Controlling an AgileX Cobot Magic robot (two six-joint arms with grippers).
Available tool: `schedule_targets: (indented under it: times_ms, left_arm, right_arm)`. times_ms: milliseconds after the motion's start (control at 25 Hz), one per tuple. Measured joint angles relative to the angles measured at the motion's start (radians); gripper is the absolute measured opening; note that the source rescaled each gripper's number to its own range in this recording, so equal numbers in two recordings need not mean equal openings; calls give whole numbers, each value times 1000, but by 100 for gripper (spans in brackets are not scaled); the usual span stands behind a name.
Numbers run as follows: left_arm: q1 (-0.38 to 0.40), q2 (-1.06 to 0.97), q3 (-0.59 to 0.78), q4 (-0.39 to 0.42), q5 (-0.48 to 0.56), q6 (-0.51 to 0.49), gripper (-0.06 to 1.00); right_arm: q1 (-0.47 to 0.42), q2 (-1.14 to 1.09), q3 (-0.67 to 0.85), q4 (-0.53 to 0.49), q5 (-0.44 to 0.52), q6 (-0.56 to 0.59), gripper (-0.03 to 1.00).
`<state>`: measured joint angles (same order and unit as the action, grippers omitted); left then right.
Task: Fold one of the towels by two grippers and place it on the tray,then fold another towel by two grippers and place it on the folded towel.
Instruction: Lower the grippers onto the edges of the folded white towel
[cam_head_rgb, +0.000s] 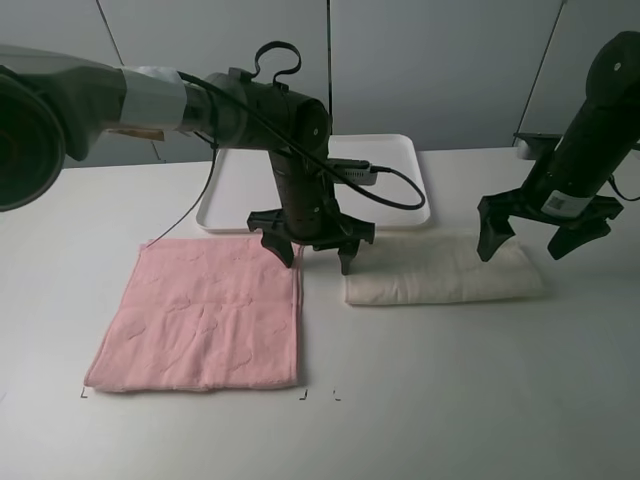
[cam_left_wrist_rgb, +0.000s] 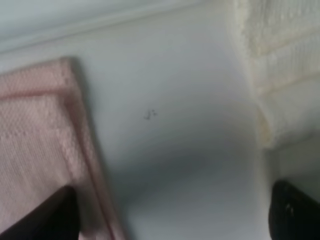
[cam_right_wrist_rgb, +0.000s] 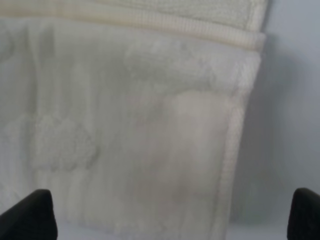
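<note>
We lose part of the near rim of the tray (cam_head_rgb: 395, 150) behind the left arm (cam_head_rgb: 300, 180). Both wrist views are blurred, with only the fingertips (cam_left_wrist_rgb: 50, 217) (cam_right_wrist_rgb: 30, 215) in view at the frame edge. Beyond the pink towel (cam_head_rgb: 200, 315) from the tray, tiny dark marks (cam_head_rgb: 304, 394), perhaps tape, are too small to read.

We log the cream towel (cam_head_rgb: 440, 272) folded into a long narrow band, flat on the counter (cam_head_rgb: 480, 400), just in front of the tray (cam_head_rgb: 410, 165). Tray: white, low-rimmed, rounded corners, at the far middle. Pink towel (cam_head_rgb: 205, 315) lies spread open, square, left of the cream one, a gap between them.
</note>
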<state>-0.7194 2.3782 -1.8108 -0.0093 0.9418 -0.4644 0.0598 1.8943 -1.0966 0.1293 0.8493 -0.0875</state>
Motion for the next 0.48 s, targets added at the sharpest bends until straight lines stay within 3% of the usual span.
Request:
schedule_targets:
  times_ms: [480]
  left_arm:
    - [0,0,-15,17,34,-8,98]
  right_arm:
    - [-4,43,-25,-37,5,27,100]
